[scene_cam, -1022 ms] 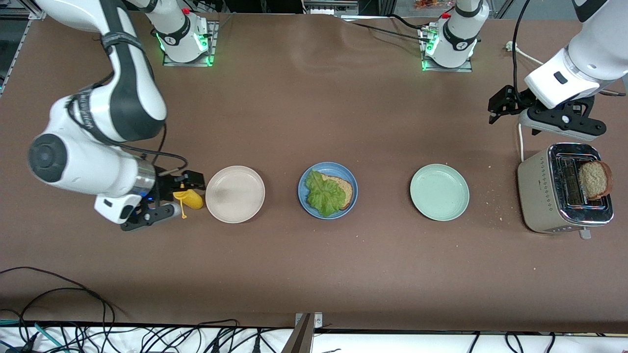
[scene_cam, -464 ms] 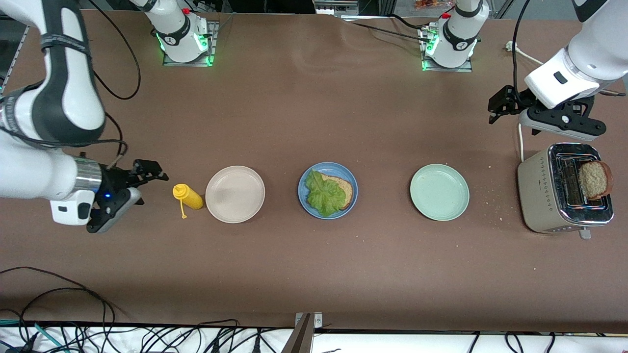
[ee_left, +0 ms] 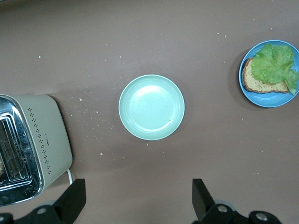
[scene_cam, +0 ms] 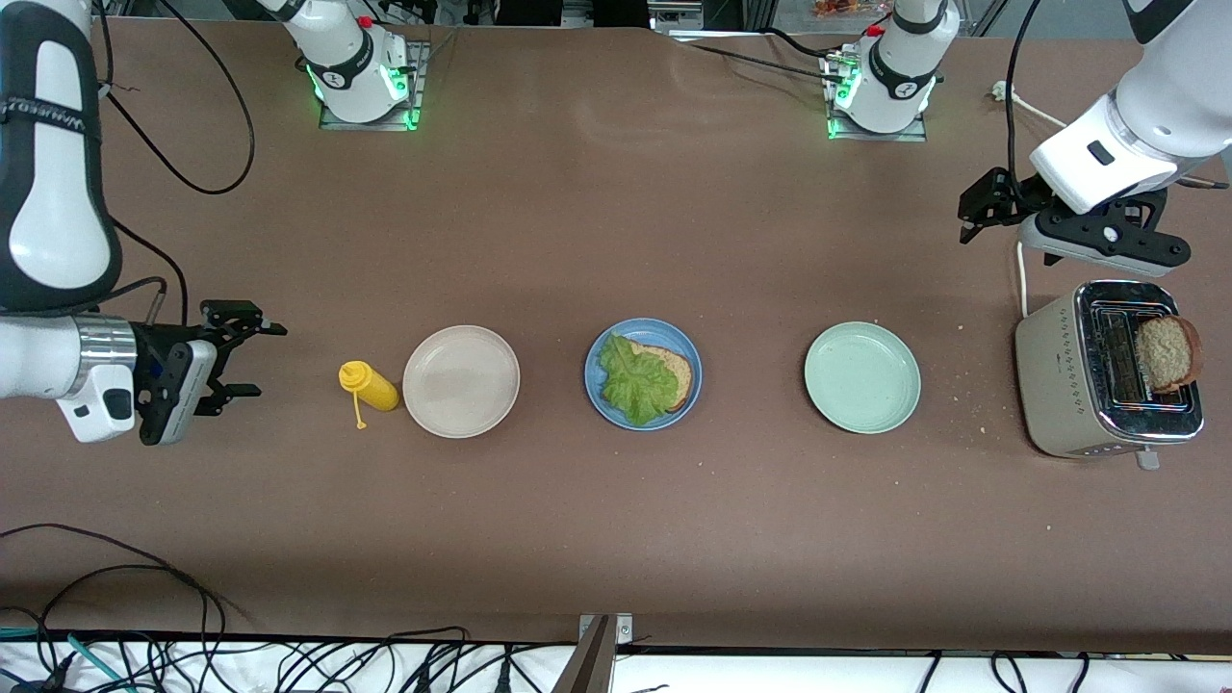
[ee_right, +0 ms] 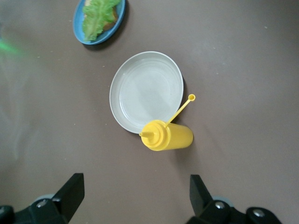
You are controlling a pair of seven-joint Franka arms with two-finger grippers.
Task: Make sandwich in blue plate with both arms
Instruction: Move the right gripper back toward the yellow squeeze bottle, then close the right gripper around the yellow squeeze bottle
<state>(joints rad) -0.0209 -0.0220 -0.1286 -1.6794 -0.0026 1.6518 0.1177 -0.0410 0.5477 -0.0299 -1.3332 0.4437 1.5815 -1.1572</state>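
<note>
Brown matte table (scene_cam: 616,529) carries everything, ordered here by size. Two white glossy jointed arms with black joints: the right arm (scene_cam: 48,192) reaches out at its own end of the table, the left arm (scene_cam: 1155,106) at the other end. Beige box-shaped toaster with a chrome slotted top (scene_cam: 1068,385) stands at the left arm's end of the table; one round brown-crusted bread slice (scene_cam: 1167,352) sticks up out of a slot. Three round plates sit in a row across the middle of the table: a beige plate (scene_cam: 461,381) toward the right arm's end, the plain sky-blue plate (scene_cam: 643,373) in the centre, and a pale green plate (scene_cam: 862,377) toward the left arm's end, well apart from one another. The blue plate holds the sandwich so far: one brown-crusted toast slice (scene_cam: 676,371) lying flat with a ruffled green lettuce leaf (scene_cam: 635,380) on top of it, no upper slice on it. Left gripper (scene_cam: 972,207), black, two-fingered, hangs in the air over bare table just beside the toaster; jaws spread wide, nothing between them; in the left wrist view both fingers (ee_left: 70,200) frame bare table. Right gripper (scene_cam: 248,358), black, hangs in the air beside the bottle, apart from it, jaws spread wide and empty. Small yellow plastic squeeze bottle (scene_cam: 368,385) stands just beside the beige plate, its cap dangling open on a thin strap.
</note>
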